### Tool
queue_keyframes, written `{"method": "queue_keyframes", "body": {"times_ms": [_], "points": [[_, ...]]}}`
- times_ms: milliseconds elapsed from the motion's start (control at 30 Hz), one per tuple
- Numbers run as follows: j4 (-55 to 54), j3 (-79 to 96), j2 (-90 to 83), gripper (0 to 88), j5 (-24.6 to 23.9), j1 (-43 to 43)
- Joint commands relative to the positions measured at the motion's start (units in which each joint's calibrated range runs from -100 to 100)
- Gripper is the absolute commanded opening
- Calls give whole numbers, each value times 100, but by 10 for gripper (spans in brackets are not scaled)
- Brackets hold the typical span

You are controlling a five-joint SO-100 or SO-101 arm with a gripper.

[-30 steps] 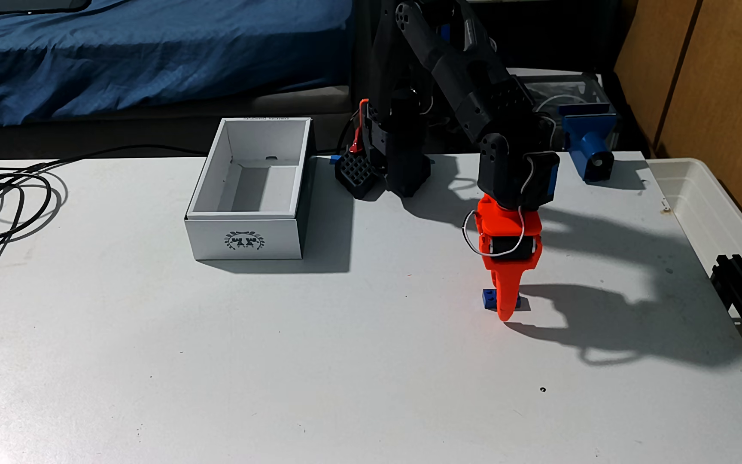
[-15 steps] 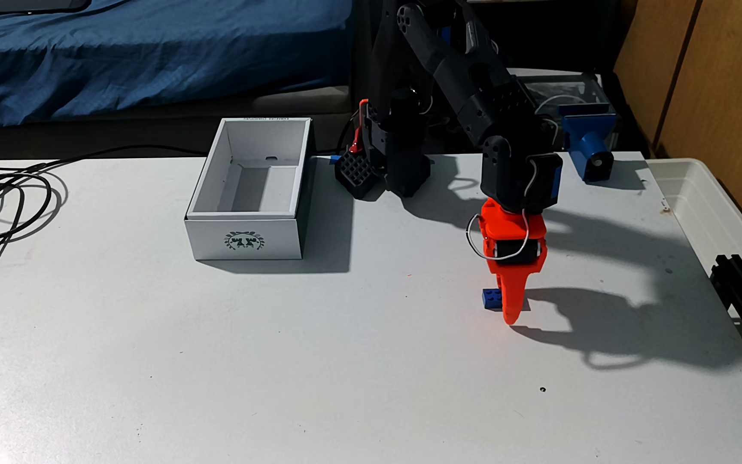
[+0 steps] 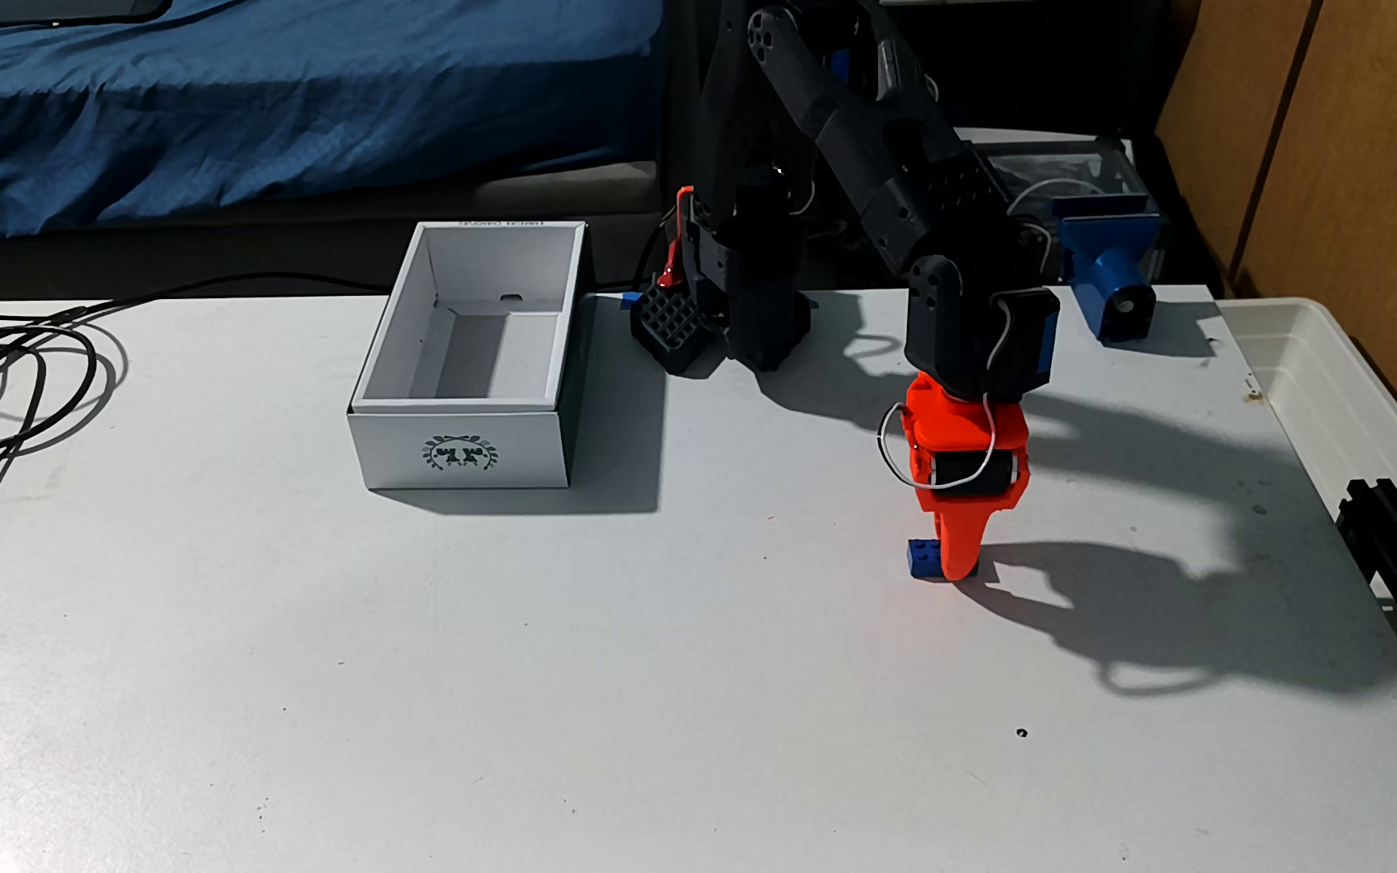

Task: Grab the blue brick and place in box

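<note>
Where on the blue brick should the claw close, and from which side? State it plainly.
Grip the blue brick across its two long side walls, coming straight down from above. It lies flat, studs up, on the table, so only the flat parallel sides offer purchase. The orange claw already stands over its right half.

Blue brick on the table, white box well to its left in the fixed view.
The small bright-blue studded plastic brick (image 3: 924, 559) lies flat, studs up, partly hidden. The white rectangular cardboard box (image 3: 460, 453) stands open-topped, wreath emblem facing the camera, inside bare.
</note>
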Motion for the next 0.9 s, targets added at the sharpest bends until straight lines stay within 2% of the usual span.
{"method": "queue_keyframes", "body": {"times_ms": [0, 500, 867], "points": [[-45, -61, 48, 24, 35, -5], [33, -70, -54, 8, 35, 47], [1472, -389, -1889, 8, 40, 575]]}}
